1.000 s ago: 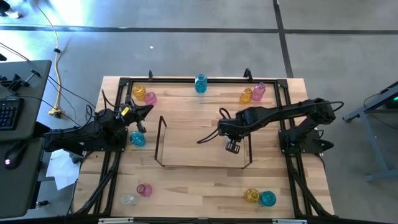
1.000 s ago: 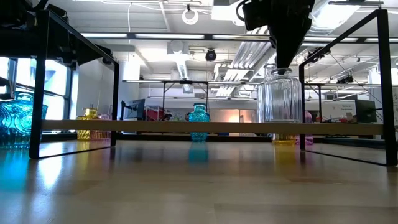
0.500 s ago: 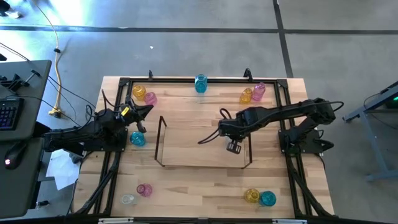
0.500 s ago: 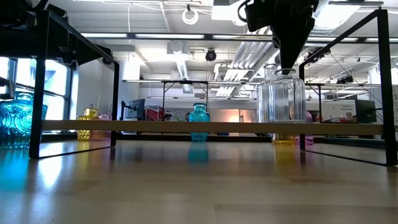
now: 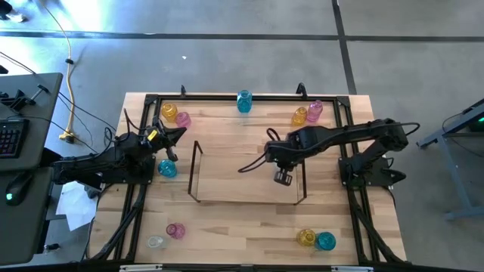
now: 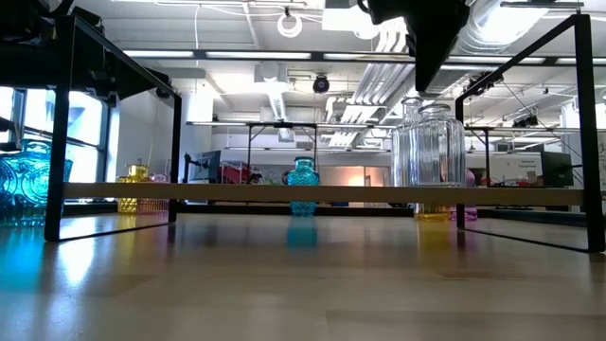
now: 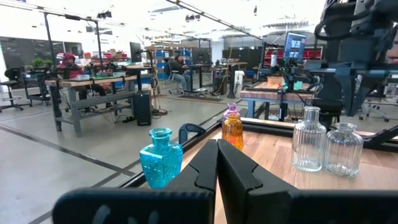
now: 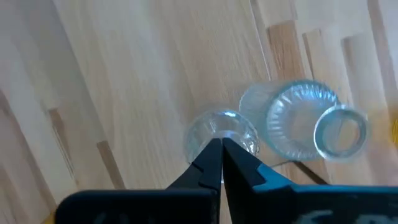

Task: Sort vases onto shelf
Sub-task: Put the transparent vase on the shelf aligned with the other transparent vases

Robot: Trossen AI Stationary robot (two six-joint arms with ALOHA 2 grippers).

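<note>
Two clear vases (image 6: 429, 147) are seen upright on the shelf (image 5: 227, 181), touching or nearly so, necks up, right below the right claw (image 8: 221, 147). From the wrist view its fingers look pressed together w/ nothing pinched, tips just above one vase's mouth; in the low view the claw is clear of the glass. So prob. a release is done and the next pick is needed. The other vases sit well off at the tabletop (image 5: 242, 219) edges. A teal vase (image 5: 167, 168) is just beside the left claw (image 7: 217, 155), which is also pressed together and empty, so that arm is nearer it.
</note>
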